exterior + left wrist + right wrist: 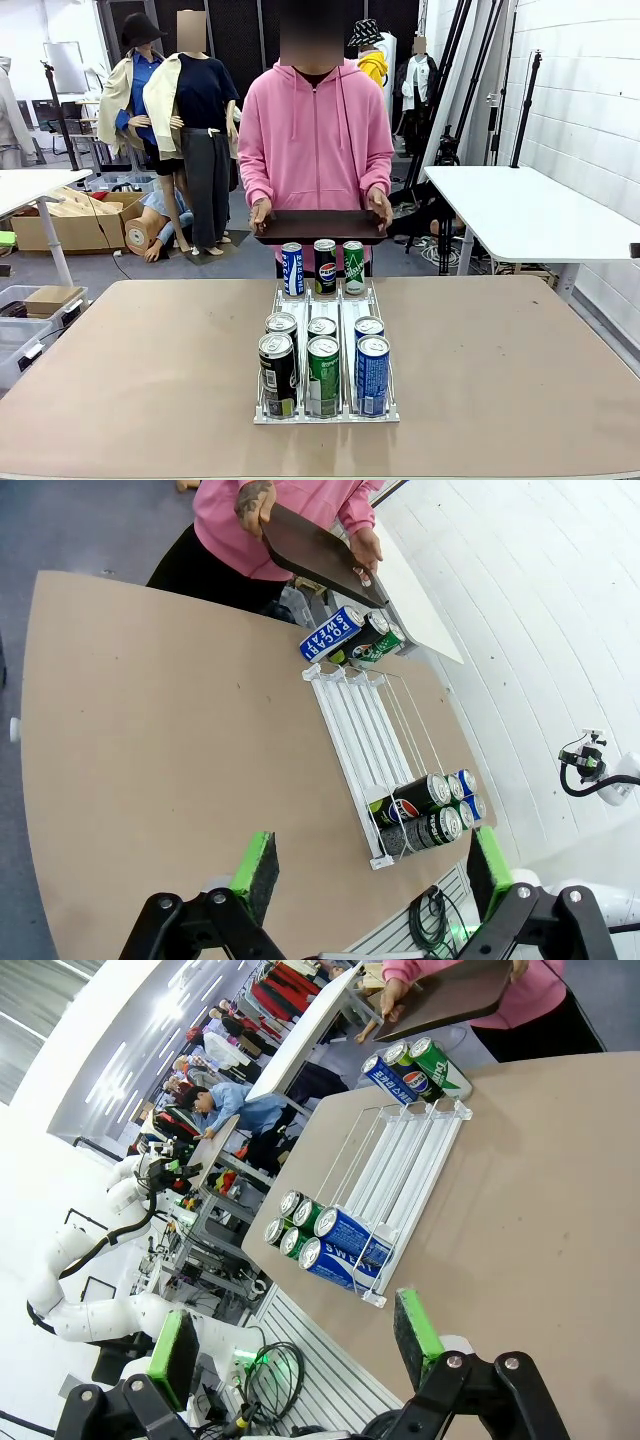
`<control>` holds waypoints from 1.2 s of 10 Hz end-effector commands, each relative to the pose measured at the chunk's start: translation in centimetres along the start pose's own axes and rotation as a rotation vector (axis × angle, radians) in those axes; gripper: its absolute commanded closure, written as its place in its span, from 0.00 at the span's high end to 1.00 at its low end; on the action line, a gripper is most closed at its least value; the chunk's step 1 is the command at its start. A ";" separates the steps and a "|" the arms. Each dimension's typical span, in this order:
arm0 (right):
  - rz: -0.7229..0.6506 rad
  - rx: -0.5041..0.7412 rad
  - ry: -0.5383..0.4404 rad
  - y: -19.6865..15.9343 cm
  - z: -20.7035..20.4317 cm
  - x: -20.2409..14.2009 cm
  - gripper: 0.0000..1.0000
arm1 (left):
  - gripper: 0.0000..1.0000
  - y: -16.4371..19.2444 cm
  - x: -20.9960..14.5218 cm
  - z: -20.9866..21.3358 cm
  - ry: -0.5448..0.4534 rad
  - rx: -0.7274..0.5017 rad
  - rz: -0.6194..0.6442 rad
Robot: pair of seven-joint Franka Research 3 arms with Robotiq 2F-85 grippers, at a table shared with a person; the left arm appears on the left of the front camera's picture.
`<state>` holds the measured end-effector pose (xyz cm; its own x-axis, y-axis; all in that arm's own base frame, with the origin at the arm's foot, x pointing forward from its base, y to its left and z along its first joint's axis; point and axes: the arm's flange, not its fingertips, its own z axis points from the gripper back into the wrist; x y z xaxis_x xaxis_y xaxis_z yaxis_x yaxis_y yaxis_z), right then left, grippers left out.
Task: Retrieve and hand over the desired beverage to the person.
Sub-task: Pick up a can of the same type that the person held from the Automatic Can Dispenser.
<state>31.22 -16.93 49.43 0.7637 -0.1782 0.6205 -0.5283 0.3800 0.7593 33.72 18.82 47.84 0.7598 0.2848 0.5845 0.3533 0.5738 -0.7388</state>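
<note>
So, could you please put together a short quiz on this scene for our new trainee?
1. True or false: the person holds the dark tray with both hands.
2. How many far-end cans stand at the far end of the white rack? A) two B) three C) six
3. Fill in: in the front view, the right-hand can of the nearest row is ____ in colour.
Key: 1 true; 2 B; 3 blue.
</note>
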 end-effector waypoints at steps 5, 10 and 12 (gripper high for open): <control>0.005 0.011 -0.001 -0.2 0.1 -0.2 1.00 | 1.00 -0.2 0.1 0.2 -0.015 -0.015 0.003; 0.005 0.011 -0.001 -0.2 0.1 -0.2 1.00 | 1.00 -0.2 0.1 0.2 -0.015 -0.015 0.003; 0.005 0.011 -0.001 -0.2 0.1 -0.2 1.00 | 1.00 -0.2 0.1 0.2 -0.015 -0.015 0.003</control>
<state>31.22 -16.93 49.43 0.7636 -0.1784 0.6205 -0.5281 0.3802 0.7593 33.72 18.82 47.84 0.7598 0.2848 0.5845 0.3533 0.5738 -0.7388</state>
